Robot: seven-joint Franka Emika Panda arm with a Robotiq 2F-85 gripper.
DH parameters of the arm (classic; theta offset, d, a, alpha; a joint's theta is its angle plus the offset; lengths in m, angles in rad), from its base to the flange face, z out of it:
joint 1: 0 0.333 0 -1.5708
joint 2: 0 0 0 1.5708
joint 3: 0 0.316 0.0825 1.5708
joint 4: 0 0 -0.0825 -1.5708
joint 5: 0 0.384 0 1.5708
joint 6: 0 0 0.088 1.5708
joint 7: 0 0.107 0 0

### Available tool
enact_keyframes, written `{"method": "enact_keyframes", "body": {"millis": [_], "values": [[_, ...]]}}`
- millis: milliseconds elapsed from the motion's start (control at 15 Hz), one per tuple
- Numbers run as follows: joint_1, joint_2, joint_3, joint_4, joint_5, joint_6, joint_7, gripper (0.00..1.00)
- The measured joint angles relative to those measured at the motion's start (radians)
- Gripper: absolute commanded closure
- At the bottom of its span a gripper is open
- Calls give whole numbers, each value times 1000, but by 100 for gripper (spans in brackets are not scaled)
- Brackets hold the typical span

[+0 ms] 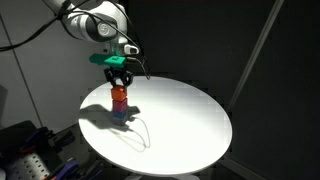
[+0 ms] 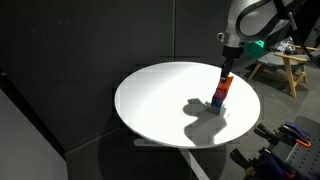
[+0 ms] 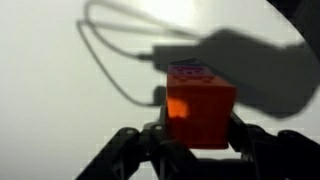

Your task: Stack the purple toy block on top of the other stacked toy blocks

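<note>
Treat the small orange block [image 3: 199,103], pinched by two flat opposite sides in the tool [image 3: 198,135] closed onto it, as probably light, rigid and a little slick, grip it square at mid-height, and find it resting on or barely above the pink-and-blue stack [image 1: 119,108] on the round white desk [image 1: 190,125].

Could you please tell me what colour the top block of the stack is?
The top block is orange, clearest in the wrist view.
</note>
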Motion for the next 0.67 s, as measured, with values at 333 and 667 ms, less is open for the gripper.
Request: {"method": "enact_keyframes", "body": {"millis": [333, 667], "values": [[0, 0, 0, 0, 0, 0, 0, 0], [0, 0, 0, 0, 0, 0, 0, 0]]}}
